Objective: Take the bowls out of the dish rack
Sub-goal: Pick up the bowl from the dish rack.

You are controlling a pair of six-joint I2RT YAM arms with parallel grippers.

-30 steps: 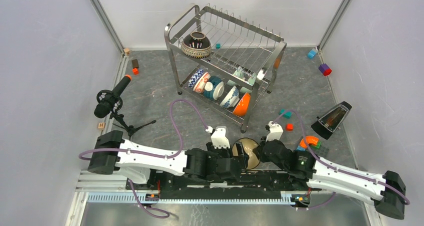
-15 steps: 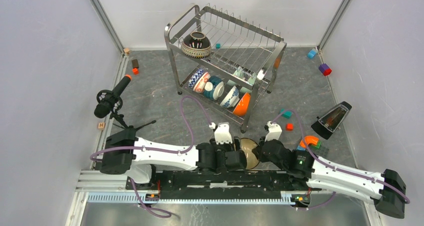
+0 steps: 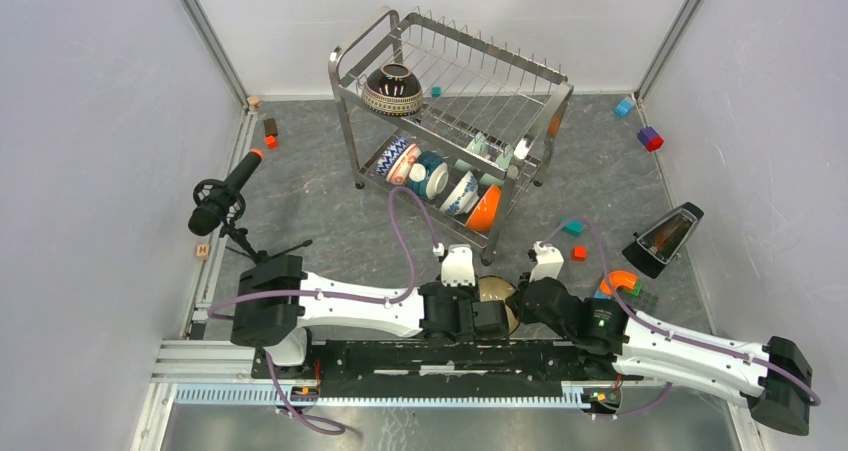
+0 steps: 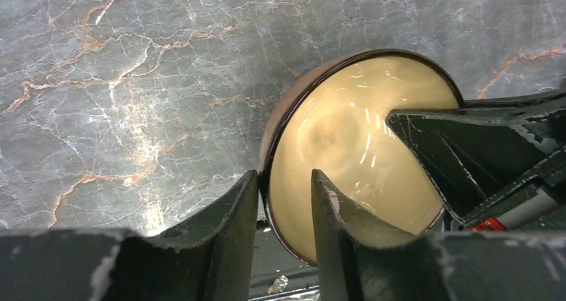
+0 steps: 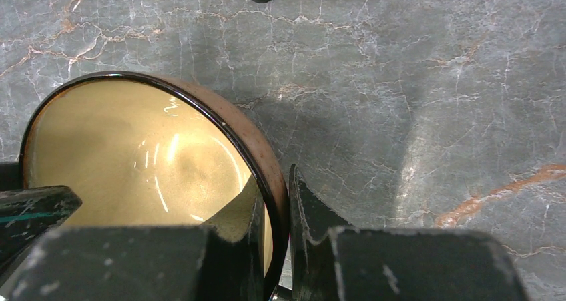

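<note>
The right tool (image 5: 275, 187) is clamping the brown bowl (image 5: 133, 147) by its right rim; the left tool (image 4: 284, 179) is straddling its left rim, jaws slightly apart.

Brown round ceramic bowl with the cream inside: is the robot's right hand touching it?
Touching. The right wrist view shows the right hand pinching the rim of the brown ceramic bowl, one finger inside, one outside.

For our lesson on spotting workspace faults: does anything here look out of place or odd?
The dark patterned bowl sits upside down on the dish rack's top tier, while the bowls on the lower tier stand on edge. A small teal block shows among the upper wires, and more blocks are scattered over the table.
</note>
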